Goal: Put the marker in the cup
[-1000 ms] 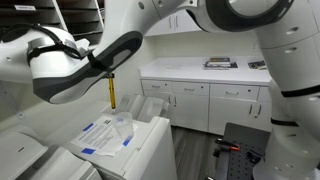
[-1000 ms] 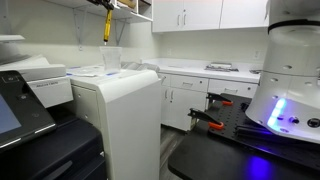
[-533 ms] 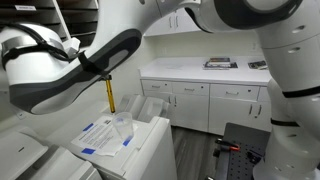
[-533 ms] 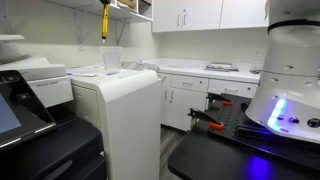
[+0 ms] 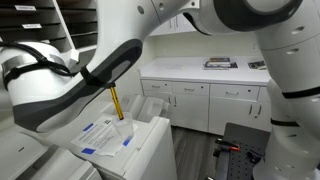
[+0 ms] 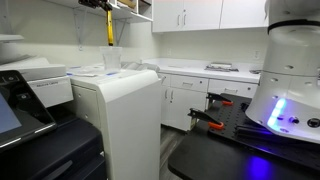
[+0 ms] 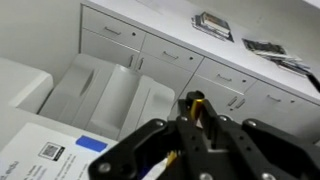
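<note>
My gripper [image 5: 106,84] is shut on the yellow-orange marker [image 5: 116,103], which hangs nearly upright with a slight tilt. Its lower tip is just above the clear plastic cup [image 5: 123,130] that stands on the white printer top. In an exterior view the marker [image 6: 109,28] hangs from the gripper [image 6: 103,5] at the top edge, above the cup [image 6: 111,59]. In the wrist view the black fingers [image 7: 150,140] clamp the marker [image 7: 194,103]. The cup is hidden there.
A blue-and-white paper sheet [image 5: 101,137] lies on the printer top beside the cup. White paper trays [image 7: 110,90] sit below. White cabinets and a counter [image 5: 205,90] stand behind. A black robot base [image 6: 240,130] with orange-handled tools is to the side.
The gripper with the marker has shifted sideways and slightly down, bringing the marker's tip closer over the cup. The marker now tilts a little.
</note>
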Available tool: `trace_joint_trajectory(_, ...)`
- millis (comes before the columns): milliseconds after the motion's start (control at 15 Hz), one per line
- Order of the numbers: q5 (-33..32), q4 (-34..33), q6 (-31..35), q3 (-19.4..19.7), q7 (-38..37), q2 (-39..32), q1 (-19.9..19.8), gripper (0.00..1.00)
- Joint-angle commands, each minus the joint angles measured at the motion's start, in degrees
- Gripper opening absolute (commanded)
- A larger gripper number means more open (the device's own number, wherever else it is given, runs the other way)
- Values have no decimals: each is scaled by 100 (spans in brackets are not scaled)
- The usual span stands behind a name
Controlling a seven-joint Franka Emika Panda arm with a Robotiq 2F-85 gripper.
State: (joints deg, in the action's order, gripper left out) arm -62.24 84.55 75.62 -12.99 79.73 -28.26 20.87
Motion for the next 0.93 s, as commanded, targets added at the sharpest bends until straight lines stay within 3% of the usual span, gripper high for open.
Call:
trace_joint_trajectory(0, -41, 264, 62, -66, -129, 5, -42, 4)
trace_joint_trajectory(467, -98, 882, 682, -156, -1229, -55, -93, 4)
trace_joint_trajectory(867, -177, 1075, 748, -129, -1493, -130, -75, 4)
